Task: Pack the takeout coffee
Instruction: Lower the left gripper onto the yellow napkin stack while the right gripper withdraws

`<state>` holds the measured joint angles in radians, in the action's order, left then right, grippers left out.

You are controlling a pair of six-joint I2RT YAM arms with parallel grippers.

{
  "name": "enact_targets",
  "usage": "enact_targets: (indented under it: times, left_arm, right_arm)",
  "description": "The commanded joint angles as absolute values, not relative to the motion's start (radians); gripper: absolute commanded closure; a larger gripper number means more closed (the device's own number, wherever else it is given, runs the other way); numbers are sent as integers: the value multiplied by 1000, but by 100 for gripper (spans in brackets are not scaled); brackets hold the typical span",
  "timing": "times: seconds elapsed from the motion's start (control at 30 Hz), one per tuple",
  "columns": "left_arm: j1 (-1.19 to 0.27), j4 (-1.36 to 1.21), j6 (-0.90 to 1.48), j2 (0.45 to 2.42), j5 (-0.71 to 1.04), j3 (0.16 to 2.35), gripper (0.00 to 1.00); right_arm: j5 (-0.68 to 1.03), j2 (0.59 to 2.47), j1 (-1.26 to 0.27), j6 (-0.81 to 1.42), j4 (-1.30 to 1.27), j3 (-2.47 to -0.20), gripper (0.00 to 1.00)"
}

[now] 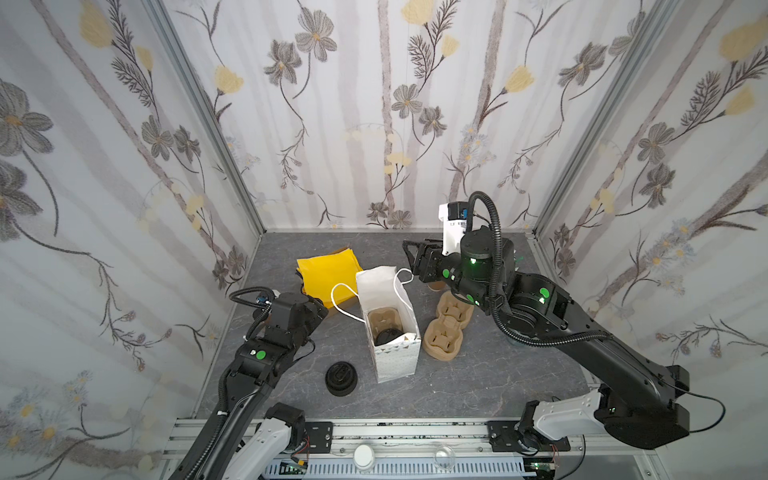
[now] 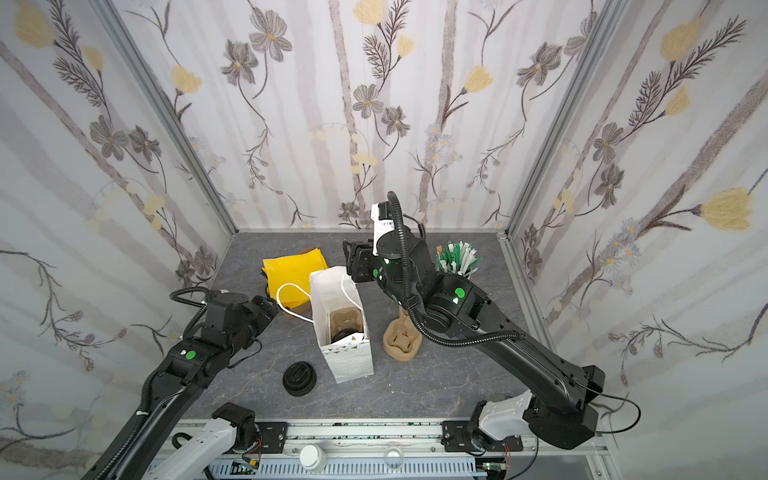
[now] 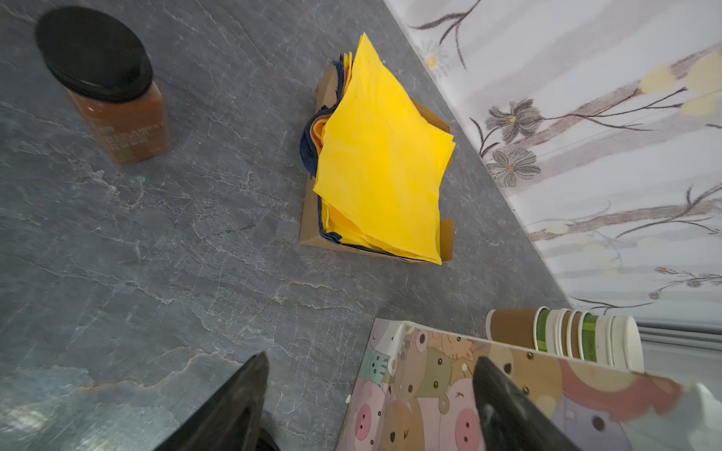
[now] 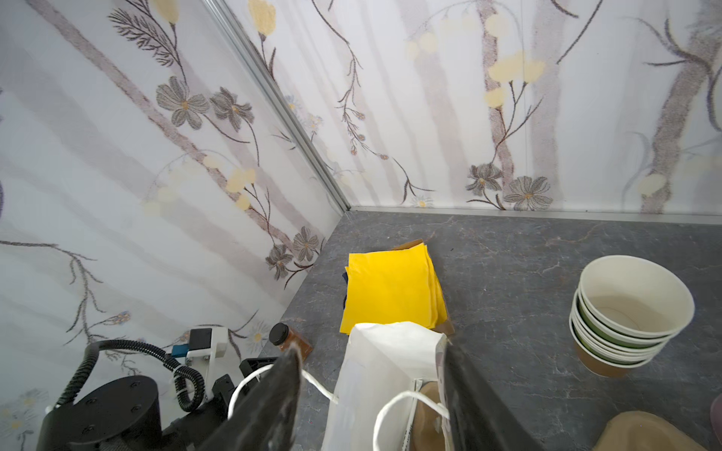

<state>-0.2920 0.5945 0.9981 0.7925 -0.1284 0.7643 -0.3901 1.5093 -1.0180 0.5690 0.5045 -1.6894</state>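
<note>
**Coffee's down in the bag, both grippers standing open**

There it is. The takeout coffee (image 1: 388, 336) sits inside the white paper bag (image 1: 395, 365), which stands upright in the middle of the table (image 1: 478, 382). From above only the cup's black lid shows. It's seated in a brown cup carrier (image 1: 384, 318) at the bottom of the bag.

Over on the left, the left gripper (image 3: 371, 357) hovers just beside the bag. Its fingers are spread wide with nothing between them, and one finger is over the cartoon-printed side.

The right gripper (image 4: 369, 347) hangs at the bag's far rim with its fingers apart, straddling the top edge. One finger looks to be touching the paper. The other stands clear of it, by the white cord handle (image 4: 394, 406), so there's no pinch.

Around the bag, a stack of black lids (image 1: 340, 378) sits near its front left and a pile of spare pulp carriers (image 1: 446, 330) lies to its right. Yellow napkins (image 1: 328, 270) lie behind it on the left.
</note>
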Motion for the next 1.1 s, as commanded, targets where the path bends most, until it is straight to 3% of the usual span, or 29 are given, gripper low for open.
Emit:
enact_targets:
  times: [0.0,0.1,0.2,0.33,0.6,0.73,0.93,1.07]
  left_arm:
    - [-194,364,944,871,77,723,11]
    - [-71,326,856,973,200,716,9]
    - [-51,248,748,1026,170,702,6]
    - [41,131,705,1145,286,681,6]
    - [90,29,575,1339,344,739,15]
    - [100,25,563,1406,370,763,27]
    - [110,20,592,1456,349,772,33]
    - [110,16,572,1504,428,815,43]
  right_arm:
    - [-417,1480,-1017,622,499,-1661,41]
    - [-428,1447,-1016,635,502,-1628,41]
    - [-440,1416,-1011,655,503,-1587,41]
    - [-439,1386,-1005,685,503,-1545,41]
    - [-426,1363,-999,737,555,-1533,42]
    - [-438,1341,-999,765,564,-1511,43]
    - [-458,1318,-999,790,564,-1494,43]
    - [-461,1315,-999,807,559,-1476,44]
